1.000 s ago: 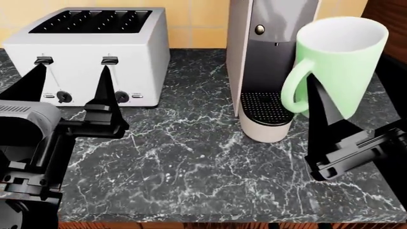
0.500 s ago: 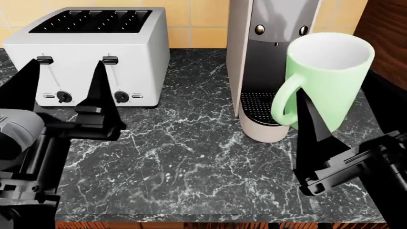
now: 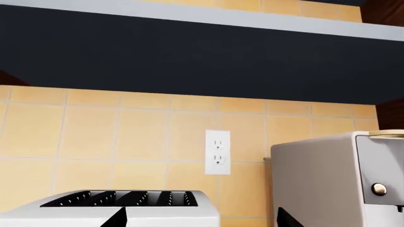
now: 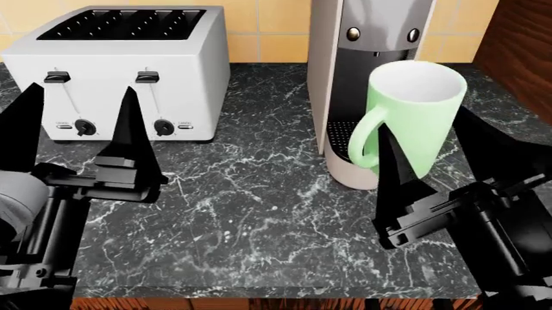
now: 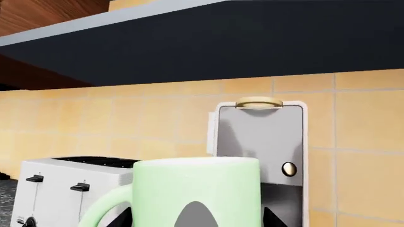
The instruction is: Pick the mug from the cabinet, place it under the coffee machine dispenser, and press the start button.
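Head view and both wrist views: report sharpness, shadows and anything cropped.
Head view: sharp, soft even light, black fingers nearly silhouettes, mug unblurred. Left wrist view: crisp; toaster cropped low. Right wrist view: the mug fills the foreground, bottom cut off, coffee machine behind.

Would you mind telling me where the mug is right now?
In the head view the mug is held up in the right hand, just in front of the coffee machine, handle toward the toaster.
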### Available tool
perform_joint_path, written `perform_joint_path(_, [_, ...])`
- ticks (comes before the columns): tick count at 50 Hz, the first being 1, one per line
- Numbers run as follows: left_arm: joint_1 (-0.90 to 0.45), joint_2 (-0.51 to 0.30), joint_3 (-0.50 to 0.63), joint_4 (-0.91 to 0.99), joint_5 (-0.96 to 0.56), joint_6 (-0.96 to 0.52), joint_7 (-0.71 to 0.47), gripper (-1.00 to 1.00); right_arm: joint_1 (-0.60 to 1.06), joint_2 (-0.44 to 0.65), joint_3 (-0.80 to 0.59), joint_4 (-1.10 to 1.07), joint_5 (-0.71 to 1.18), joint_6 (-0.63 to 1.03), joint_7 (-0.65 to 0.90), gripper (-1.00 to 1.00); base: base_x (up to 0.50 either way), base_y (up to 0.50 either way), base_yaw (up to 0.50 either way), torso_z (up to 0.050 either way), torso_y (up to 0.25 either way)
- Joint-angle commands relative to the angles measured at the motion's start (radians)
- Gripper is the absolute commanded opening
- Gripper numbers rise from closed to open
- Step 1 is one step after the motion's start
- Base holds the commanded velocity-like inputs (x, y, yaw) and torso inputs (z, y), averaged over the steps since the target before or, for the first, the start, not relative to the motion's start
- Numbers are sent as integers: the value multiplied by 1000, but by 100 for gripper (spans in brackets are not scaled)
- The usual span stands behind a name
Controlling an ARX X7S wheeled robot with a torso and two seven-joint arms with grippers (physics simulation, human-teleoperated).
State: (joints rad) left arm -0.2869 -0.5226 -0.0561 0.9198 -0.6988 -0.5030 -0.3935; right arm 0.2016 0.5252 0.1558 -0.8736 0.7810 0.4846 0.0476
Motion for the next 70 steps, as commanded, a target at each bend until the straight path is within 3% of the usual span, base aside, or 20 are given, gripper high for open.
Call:
perform_joint_path(1, [10,-1,-3,-3,-1,13,-1,100,49,-47,-56,68,-82,-25,-21,-100,0,0,0,0,0])
perform_joint_path(26, [19,-12,8,-8,13,31,1,100,91,-132,-177,268,-240,-135,-57,-100,0,0,0,0,0])
perform_joint_path(70, [36,-34,0,-6,1,49,-12,100,152,-170,-237,472,-348,-221,-60,-100,0,0,0,0,0])
